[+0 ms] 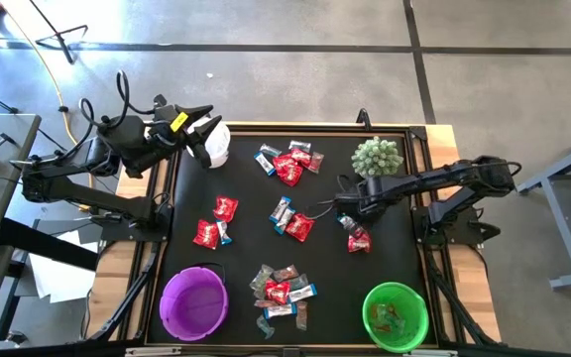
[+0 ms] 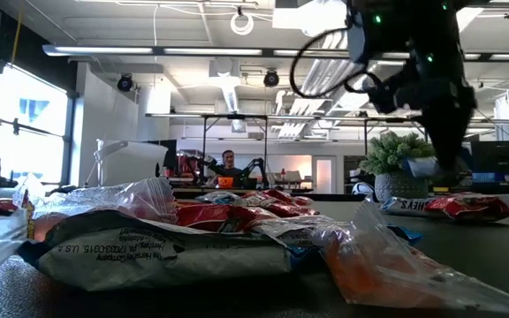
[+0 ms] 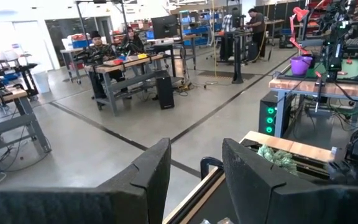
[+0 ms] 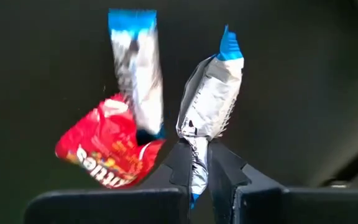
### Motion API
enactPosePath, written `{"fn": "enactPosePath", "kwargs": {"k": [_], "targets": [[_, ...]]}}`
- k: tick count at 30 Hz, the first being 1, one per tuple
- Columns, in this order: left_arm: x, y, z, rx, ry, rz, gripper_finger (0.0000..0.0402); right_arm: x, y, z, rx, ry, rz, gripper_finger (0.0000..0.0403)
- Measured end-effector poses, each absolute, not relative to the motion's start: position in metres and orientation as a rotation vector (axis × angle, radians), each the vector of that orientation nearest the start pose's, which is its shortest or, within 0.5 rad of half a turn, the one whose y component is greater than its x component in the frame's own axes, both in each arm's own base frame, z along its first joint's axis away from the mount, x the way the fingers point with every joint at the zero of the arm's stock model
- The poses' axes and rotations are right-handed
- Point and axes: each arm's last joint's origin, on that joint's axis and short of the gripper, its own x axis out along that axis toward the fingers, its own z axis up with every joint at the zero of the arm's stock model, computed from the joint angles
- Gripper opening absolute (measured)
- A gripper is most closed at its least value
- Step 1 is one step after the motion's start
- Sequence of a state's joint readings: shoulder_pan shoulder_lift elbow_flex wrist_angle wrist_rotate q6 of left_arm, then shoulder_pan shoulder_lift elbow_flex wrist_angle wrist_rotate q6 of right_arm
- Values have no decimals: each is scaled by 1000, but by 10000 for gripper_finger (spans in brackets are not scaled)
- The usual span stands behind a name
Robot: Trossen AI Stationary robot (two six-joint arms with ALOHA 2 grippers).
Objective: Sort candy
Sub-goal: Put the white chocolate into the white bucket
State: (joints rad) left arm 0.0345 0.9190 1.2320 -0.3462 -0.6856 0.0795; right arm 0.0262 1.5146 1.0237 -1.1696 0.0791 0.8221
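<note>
The candy [image 1: 284,288] lies scattered in loose clusters over the black desk mat [image 1: 246,243]: one bunch near the far edge, pairs around the middle, and a pile near the front edge between the purple bowl [image 1: 193,302] at the front-left corner and the green bowl [image 1: 396,315] at the front-right corner. The green bowl already holds a few sweets; the purple one looks empty.

The step in hand is a pick. The right gripper [image 4: 198,168] is closed on the end of 1 blue-and-white mini bar [image 4: 209,102], pinching its wrapper between the 2 fingers, right of the mat's centre, with a red packet [image 4: 107,149] and a second blue-and-white bar [image 4: 135,74] lying just beside it. Next, I judge, the bar needs lifting clear of its neighbours and carrying to whichever bowl takes its kind, then a release over it.

The left gripper [image 3: 194,180] waits raised by the far-left corner, near a white bowl [image 1: 215,145], its fingers apart and holding nothing.

Writing: the low view shows "U.S." printed upside down on a near wrapper and "HEY'S" on a far one; the red packet's white lettering is only partly legible.

A spiky green plant [image 1: 377,157] stands near the far-right corner.
</note>
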Motion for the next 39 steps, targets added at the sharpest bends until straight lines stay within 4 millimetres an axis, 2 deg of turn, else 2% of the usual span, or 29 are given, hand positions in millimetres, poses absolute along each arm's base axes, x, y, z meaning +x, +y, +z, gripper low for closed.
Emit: {"fn": "enactPosePath", "kwargs": {"k": [3,7,13,18,21,25,30,34,39], "targets": [[169,23,441,90,72,681,131,249,-4,234,459,1453,-763,15],[181,23,436,92,100,642,131,264,-18,274,364,1269,-826,14],[205,24,427,138,142,645,131,283,-40,345,262,925,-890,14],[215,30,430,152,90,671,131,292,-43,406,214,654,-816,14],[217,34,435,133,33,697,131,295,-40,434,192,518,-755,14],[217,41,440,88,-40,711,131,302,-34,453,174,372,-668,14],[225,46,442,64,-105,630,131,313,-25,467,111,193,-595,14],[238,50,440,51,-140,552,131,319,-22,471,78,110,-571,14],[256,54,436,12,-197,538,131,323,-23,469,97,92,-573,14]]}}
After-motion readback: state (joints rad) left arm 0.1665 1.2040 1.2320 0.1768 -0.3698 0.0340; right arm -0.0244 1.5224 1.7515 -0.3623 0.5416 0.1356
